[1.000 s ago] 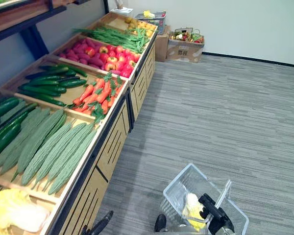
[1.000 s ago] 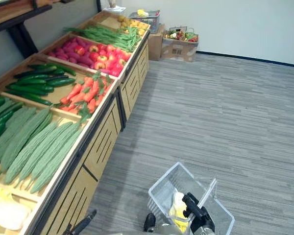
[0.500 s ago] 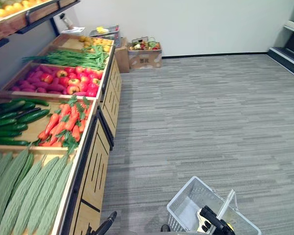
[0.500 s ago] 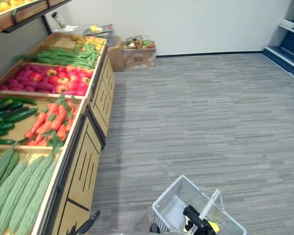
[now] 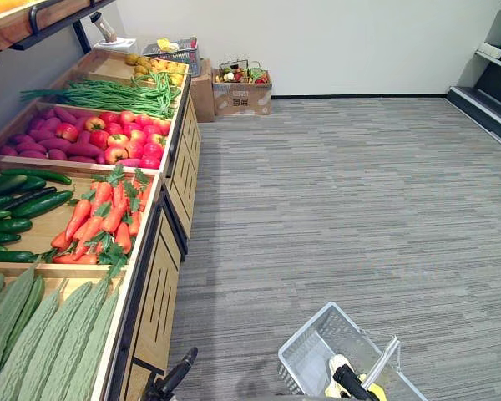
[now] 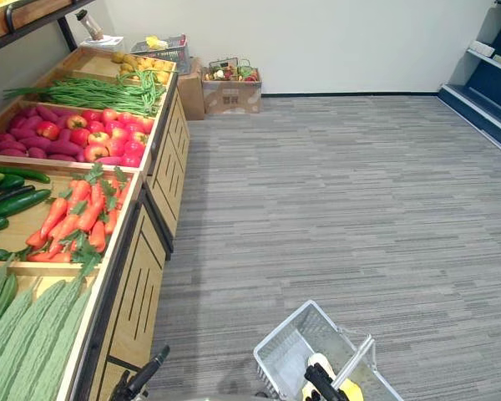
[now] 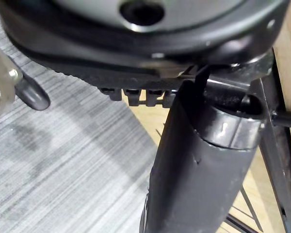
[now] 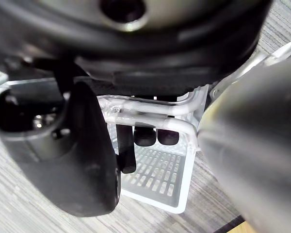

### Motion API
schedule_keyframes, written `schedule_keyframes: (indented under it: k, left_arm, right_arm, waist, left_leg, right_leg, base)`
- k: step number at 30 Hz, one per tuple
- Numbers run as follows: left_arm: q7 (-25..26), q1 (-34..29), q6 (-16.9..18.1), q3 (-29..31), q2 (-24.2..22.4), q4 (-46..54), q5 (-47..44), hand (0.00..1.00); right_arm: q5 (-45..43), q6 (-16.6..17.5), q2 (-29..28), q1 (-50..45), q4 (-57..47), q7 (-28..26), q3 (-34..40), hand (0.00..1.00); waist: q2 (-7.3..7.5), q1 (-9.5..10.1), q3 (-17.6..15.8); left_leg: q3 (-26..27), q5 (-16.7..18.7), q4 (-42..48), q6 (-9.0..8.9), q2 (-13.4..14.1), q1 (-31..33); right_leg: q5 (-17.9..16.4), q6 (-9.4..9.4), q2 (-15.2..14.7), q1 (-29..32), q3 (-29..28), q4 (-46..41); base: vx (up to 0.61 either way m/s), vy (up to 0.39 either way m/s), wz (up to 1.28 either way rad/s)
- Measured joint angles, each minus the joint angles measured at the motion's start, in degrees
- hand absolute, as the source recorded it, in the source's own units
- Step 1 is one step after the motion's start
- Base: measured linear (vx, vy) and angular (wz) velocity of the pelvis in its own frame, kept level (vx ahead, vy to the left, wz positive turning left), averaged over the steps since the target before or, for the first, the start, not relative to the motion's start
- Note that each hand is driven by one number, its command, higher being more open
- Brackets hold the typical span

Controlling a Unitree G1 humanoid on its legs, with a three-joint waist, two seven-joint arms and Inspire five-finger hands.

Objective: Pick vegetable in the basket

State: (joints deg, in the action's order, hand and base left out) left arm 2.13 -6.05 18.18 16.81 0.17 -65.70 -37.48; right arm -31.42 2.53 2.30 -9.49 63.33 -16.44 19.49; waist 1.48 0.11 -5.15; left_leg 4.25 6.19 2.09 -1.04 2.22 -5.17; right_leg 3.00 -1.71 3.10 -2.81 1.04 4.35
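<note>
We note the right hand point(image 8: 87, 165) curled round the handle point(image 8: 150, 108) of the white slatted plastic basket point(image 5: 305, 355), which hangs below it ready for loading. The left hand's point(image 5: 174, 380) grip is empty.

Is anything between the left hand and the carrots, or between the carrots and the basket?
Nothing visible blocks either path. The left hand hangs low beside the stand, so it must rise over its edge to reach the carrots, which lie uncovered. The basket, held by the right hand, is open on top.
</note>
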Motion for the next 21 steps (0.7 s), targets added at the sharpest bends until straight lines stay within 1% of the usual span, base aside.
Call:
schedule_keyframes:
  k: [5,6,8,9,10,11,12,13,14,15,16,17,18,19,20,21]
  left_arm:
    - [0.41,-1.05,-0.95,-1.46,1.22,-1.12,3.46,1.0]
    - [0.36,-1.48,-1.26,-2.87,1.56,-1.12,4.51,1.0]
    - [0.37,-1.6,-1.47,-3.47,2.0,-1.05,4.5,1.0]
    - [0.36,-1.68,-1.47,-3.98,2.22,-1.03,4.48,1.0]
    - [0.21,-1.72,-1.48,-4.81,2.42,-0.99,4.68,1.0]
    - [0.03,-1.7,-1.48,-4.87,2.48,-0.78,5.01,1.0]
    - [-0.15,-1.67,-1.5,-5.08,2.86,-0.26,5.6,1.0]
    - [-0.25,-1.71,-1.56,-5.44,3.23,0.29,5.64,1.0]
    - [-0.29,-1.7,-1.67,-5.76,3.53,0.42,5.62,1.0]
    - [-0.3,-1.71,-2.02,-6.66,4.19,0.57,5.68,1.0]
    - [-0.3,-1.74,-2.17,-6.94,4.44,0.56,5.81,1.0]
    - [-0.23,-1.9,-2.5,-6.91,4.47,0.51,6.57,1.0]
    - [-0.18,-2.17,-2.77,-6.88,4.61,0.44,7.22,1.0]
    - [-0.07,-2.19,-2.85,-6.86,4.82,0.41,7.88,1.0]
    - [0.07,-2.35,-3.19,-6.85,5.2,0.43,9.01,1.0]
    - [0.17,-2.78,-3.39,-6.58,5.3,0.38,9.35,1.0]
  right_arm:
    - [0.66,-0.26,-0.44,1.65,2.0,2.86,1.73,0.0]
    - [1.16,-0.32,-0.41,2.02,2.53,3.5,1.86,0.0]
    - [1.62,-0.65,-0.29,2.14,2.59,3.76,1.85,0.0]
    - [2.2,-1.0,-0.12,2.34,2.65,3.82,1.77,0.0]
    - [2.39,-1.14,-0.05,2.62,2.65,3.81,1.73,0.0]
    - [2.51,-1.13,-0.03,2.93,2.64,3.79,1.73,0.0]
    - [2.58,-1.06,0.03,3.58,2.64,3.82,1.78,0.0]
    - [2.37,-0.91,0.24,3.73,2.47,3.82,1.78,0.0]
    - [2.22,-0.86,0.28,3.68,2.46,3.82,1.79,0.0]
    - [2.19,-0.75,0.27,3.66,2.49,3.82,1.75,0.0]
    - [2.2,-0.67,0.42,3.71,2.5,3.82,1.74,0.0]
    - [2.22,-0.23,0.86,4.11,2.27,3.74,1.73,0.0]
    - [2.13,0.2,1.3,4.68,2.16,3.74,1.91,0.0]
    - [2.07,0.24,1.48,4.88,2.17,3.73,2.16,0.0]
    - [2.0,0.44,1.8,4.94,2.15,3.64,4.01,0.0]
    - [1.99,0.36,1.54,4.55,2.28,3.62,5.76,0.0]
  waist:
    - [0.1,0.66,0.22]
    - [0.1,0.99,0.22]
    - [0.17,1.17,0.16]
    - [0.2,1.28,-0.07]
    - [0.28,1.32,-0.25]
    - [0.17,1.32,-0.55]
    - [0.33,1.28,-1.4]
    - [0.67,1.21,-1.95]
    - [0.85,1.21,-2.06]
    - [1.69,1.22,-2.5]
    - [1.7,1.32,-2.54]
    - [1.62,1.83,-2.97]
    - [1.5,1.93,-3.45]
    - [1.24,1.72,-4.03]
    - [1.35,1.35,-4.73]
    - [1.16,1.14,-4.83]
  left_leg:
    - [0.0,-0.07,-0.81,-0.25,0.35,-0.69]
    - [-0.03,-0.05,-0.87,-0.35,0.4,-0.82]
    - [-0.2,0.01,-0.86,-0.46,0.42,-1.21]
    - [-0.19,0.18,-0.78,-0.7,0.43,-1.84]
    - [-0.12,0.43,-0.2,-0.79,0.48,-1.93]
    - [-0.06,0.73,0.45,-0.8,0.55,-1.89]
    - [0.04,1.46,1.88,-0.49,0.57,-1.84]
    - [0.16,2.44,3.39,-0.17,0.36,-1.76]
    - [0.22,3.01,4.21,-0.05,0.19,-1.72]
    - [0.51,4.11,5.7,0.62,-0.2,-1.67]
    - [0.63,4.69,6.22,0.8,-0.27,-1.61]
    - [1.27,5.81,6.72,1.77,-0.41,-1.67]
    - [1.4,6.48,7.33,2.37,-0.81,-2.13]
    - [1.19,6.7,7.38,2.67,-0.91,-2.76]
    - [0.45,7.16,7.38,3.22,-0.88,-4.11]
    - [-0.58,7.7,7.38,3.02,-0.03,-4.78]
  right_leg:
    - [0.06,0.25,0.12,-0.44,0.7,0.83]
    - [-0.08,0.48,0.1,-0.57,1.19,0.82]
    - [-0.29,0.8,0.0,-1.1,2.2,0.8]
    - [-0.6,1.27,-0.08,-1.65,2.57,0.73]
    - [-1.7,2.19,-0.26,-1.76,3.18,-0.17]
    - [-2.84,2.25,-0.37,-1.4,3.6,-1.64]
    - [-5.88,2.17,-1.15,-0.02,6.01,-6.24]
    - [-8.91,2.66,-2.31,1.64,8.01,-11.58]
    - [-10.3,3.19,-2.84,2.37,8.41,-14.18]
    - [-12.46,5.11,-4.08,3.8,9.12,-19.0]
    - [-13.04,6.08,-4.71,4.51,10.02,-21.63]
    - [-13.26,6.49,-6.19,7.69,11.52,-29.05]
    - [-13.01,7.31,-8.04,10.78,12.15,-36.85]
    - [-12.49,8.23,-8.98,12.08,12.38,-40.78]
    - [-13.79,8.58,-10.22,14.33,12.76,-45.35]
    - [-15.12,7.48,-10.39,14.8,12.76,-44.16]
  base:
    - [0.05,0.002,0.03]
    - [0.05,-0.001,0.11]
    - [0.04,0.006,0.12]
    - [0.01,0.026,0.12]
    - [0.0,0.028,0.13]
    - [-0.03,0.024,0.17]
    - [-0.05,0.027,0.24]
    - [-0.06,0.03,0.27]
    - [-0.03,0.037,0.3]
    - [0.0,0.033,0.17]
    - [0.0,0.07,-0.05]
    - [-0.01,0.102,-0.18]
    - [-0.01,0.106,-0.15]
    - [0.01,0.086,0.09]
    - [0.07,0.052,0.29]
    - [0.08,0.038,0.36]
